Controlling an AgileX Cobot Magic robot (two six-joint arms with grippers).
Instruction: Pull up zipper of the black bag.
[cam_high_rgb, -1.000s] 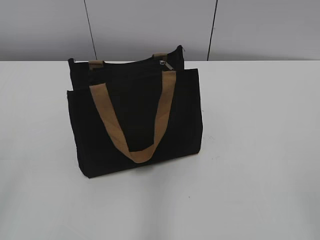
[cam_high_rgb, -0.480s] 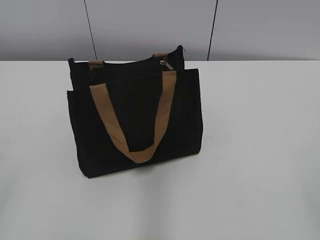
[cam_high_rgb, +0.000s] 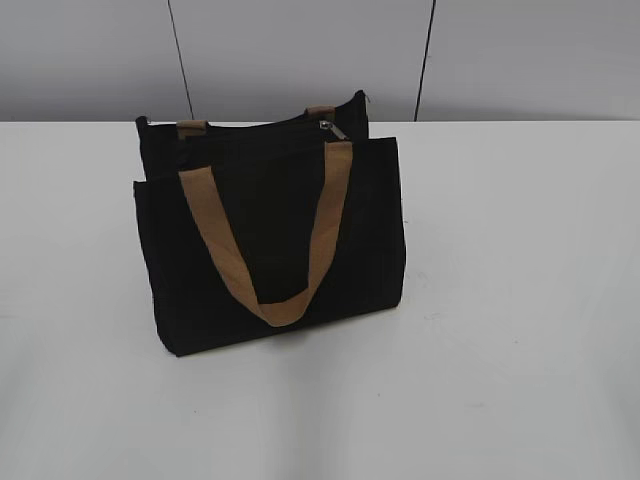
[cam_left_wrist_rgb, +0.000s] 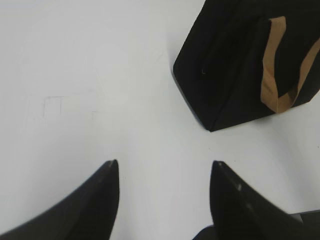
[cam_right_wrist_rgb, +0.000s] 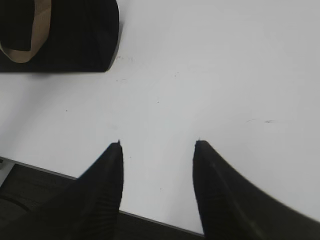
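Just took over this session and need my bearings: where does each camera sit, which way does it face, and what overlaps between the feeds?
Exterior view: in front of the table, slanting down at the black bag with the zipper at its top; no arm shows.
Left wrist view: above the table, looking past the open left gripper toward the bag's corner.
Right wrist view: near the table's front edge, looking over the open right gripper at the bag's corner.
Shared: all three show the bag and its tan handle.
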